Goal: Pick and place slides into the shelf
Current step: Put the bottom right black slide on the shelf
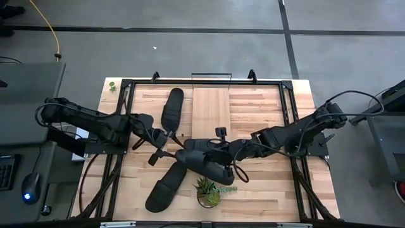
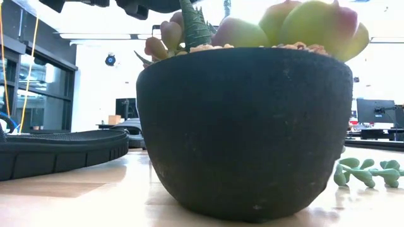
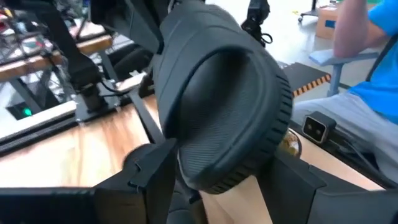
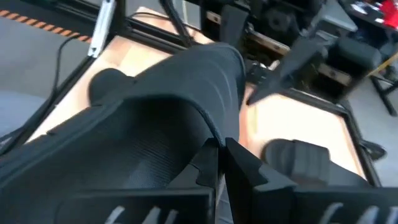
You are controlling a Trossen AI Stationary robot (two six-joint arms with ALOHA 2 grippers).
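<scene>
A black slide (image 1: 204, 158) is held over the table's middle, between my two grippers. My right gripper (image 1: 233, 154) is shut on its right part. My left gripper (image 1: 161, 149) is open, and its fingers (image 3: 152, 177) stand on either side of the slide's left end (image 3: 217, 118); I cannot tell whether they touch it. Another slide (image 1: 172, 107) lies flat on the table toward the back, beside the light-wood shelf board (image 1: 210, 107). A third slide (image 1: 166, 188) lies flat near the front and also shows in the low view (image 2: 57, 151). My right gripper pinches an edge of the slide by its wide strap (image 4: 208, 134) between its two fingers (image 4: 245, 165), coming from the table's right. The slide reaches away from the fingers toward the left gripper and looks lifted off the table.
A dark pot of succulents (image 1: 209, 193) stands near the front edge, close to the held slide, and fills the low view (image 2: 246, 126). A black frame (image 1: 126, 126) runs around the worktop. A person in blue (image 3: 373, 74) sits beyond the table.
</scene>
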